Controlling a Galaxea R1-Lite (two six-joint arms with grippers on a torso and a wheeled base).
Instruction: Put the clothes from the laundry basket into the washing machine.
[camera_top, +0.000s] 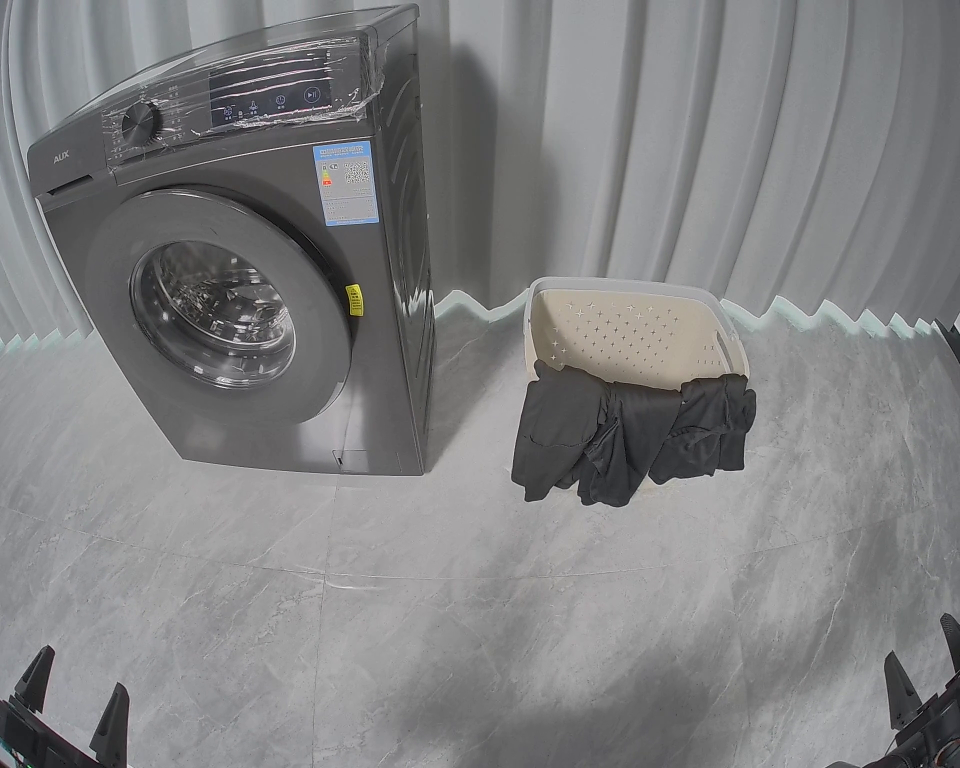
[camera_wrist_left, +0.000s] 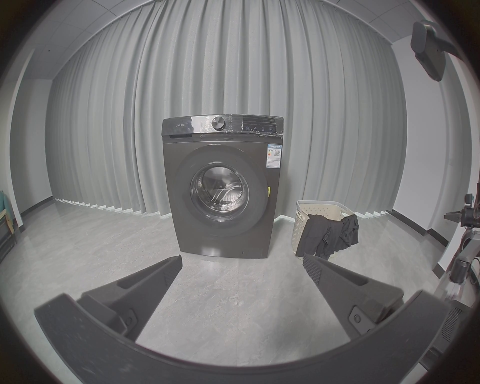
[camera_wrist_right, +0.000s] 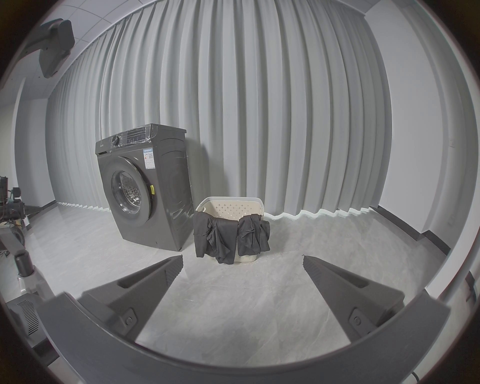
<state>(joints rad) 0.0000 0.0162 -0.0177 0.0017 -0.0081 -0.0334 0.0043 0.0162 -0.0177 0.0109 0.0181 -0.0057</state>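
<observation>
Empty, the left end effector (camera_top: 78, 682) and right end effector (camera_top: 922, 665) are gaping wide; clothes (camera_top: 620, 435) draping the laundry basket (camera_top: 620, 285) rim are risking tipping it when tugged.

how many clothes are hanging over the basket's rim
2 that I can tell: a larger dark garment over the front rim of the laundry basket, nearer the washing machine, and a smaller dark garment beside it. They overlap, so more may be hidden.
</observation>
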